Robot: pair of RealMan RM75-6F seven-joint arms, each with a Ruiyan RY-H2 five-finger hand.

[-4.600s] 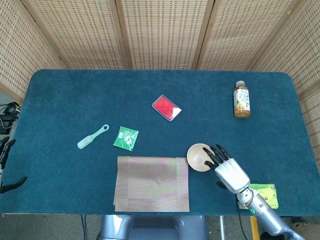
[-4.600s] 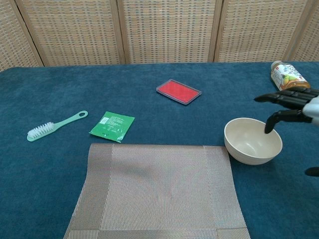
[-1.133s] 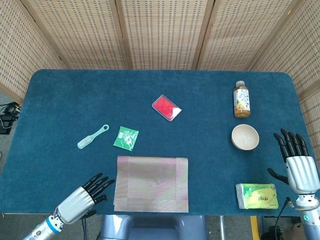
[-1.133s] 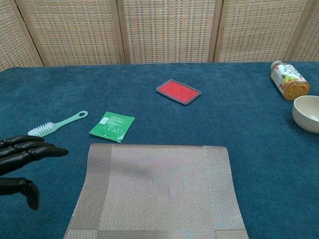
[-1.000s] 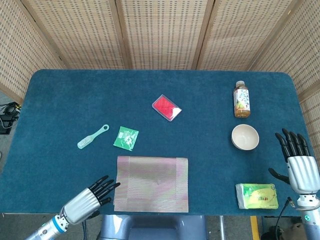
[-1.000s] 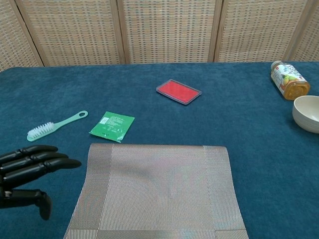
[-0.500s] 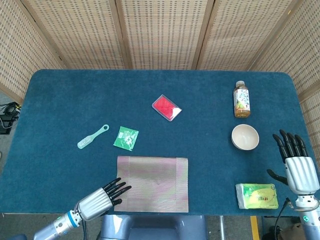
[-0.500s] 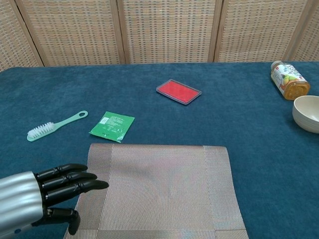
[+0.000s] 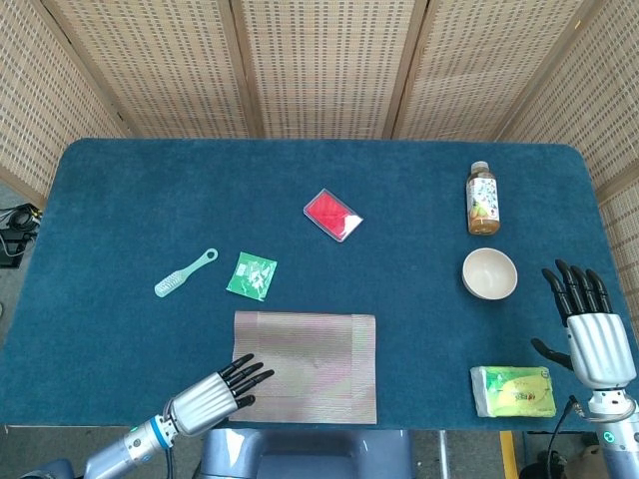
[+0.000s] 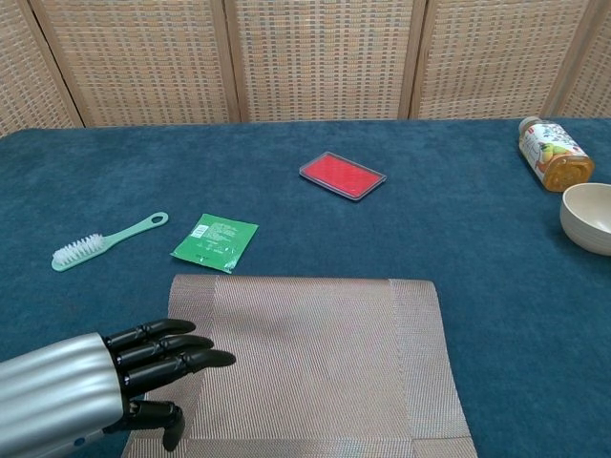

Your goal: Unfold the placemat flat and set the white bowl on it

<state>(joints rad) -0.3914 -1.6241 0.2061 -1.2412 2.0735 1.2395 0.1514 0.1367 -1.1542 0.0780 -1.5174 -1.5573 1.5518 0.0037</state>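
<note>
Our left hand (image 10: 143,367) has been sliding rightward and its fingers (image 9: 250,374) are now reaching over the left border of the placemat (image 9: 305,365), spread apart and gripping nothing. Our right hand (image 9: 591,334) is hovering near the table's right edge, fingers extended and apart, empty, barely shifted from a moment ago. The placemat is lying folded near the front edge of the blue table (image 9: 130,200). The white bowl (image 9: 489,273) is sitting well right of the placemat, just left of our right hand, with a bottle (image 9: 482,199) behind it. We are seeing open cloth between placemat and bowl; a green packet (image 9: 252,274) is lying just behind the placemat.
</note>
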